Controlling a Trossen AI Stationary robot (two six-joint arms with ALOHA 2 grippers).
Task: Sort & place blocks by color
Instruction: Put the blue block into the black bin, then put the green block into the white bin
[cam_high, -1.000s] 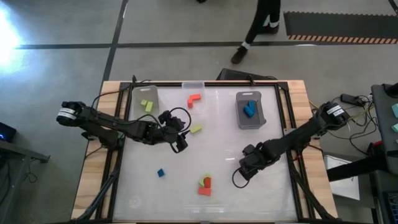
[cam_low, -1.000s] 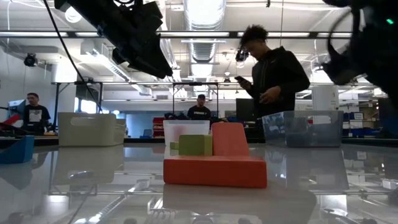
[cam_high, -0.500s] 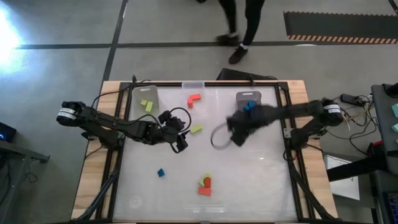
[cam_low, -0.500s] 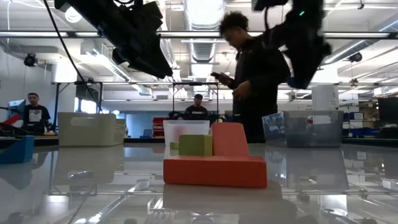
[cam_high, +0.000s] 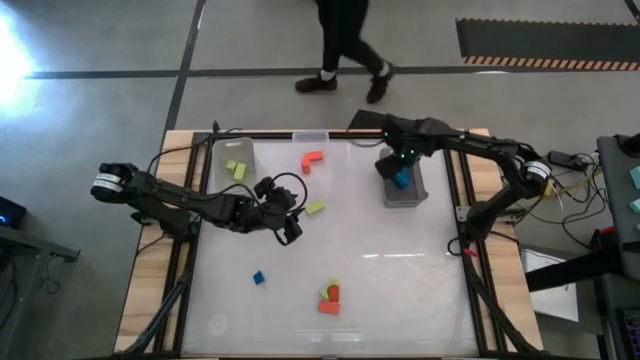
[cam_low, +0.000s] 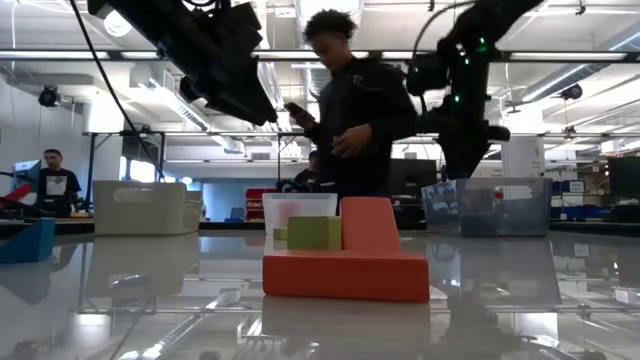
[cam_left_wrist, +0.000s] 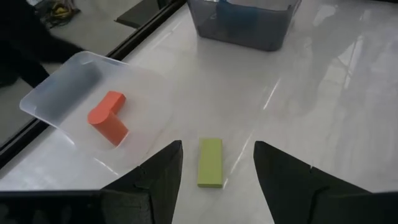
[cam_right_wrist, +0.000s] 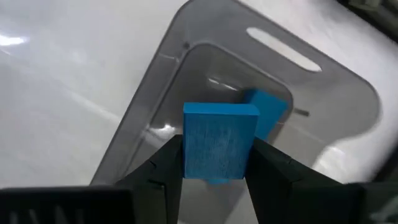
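While it hangs over the grey bin at the far right of the tabletop, the right hand clamps a blue block between its fingers, with another blue block lying in the bin below. The left hand, fingers spread and holding nothing, hovers near mid-table just above a lime green bar. An orange-red block rests in the clear bin at the far edge. More blocks sit near the front edge.
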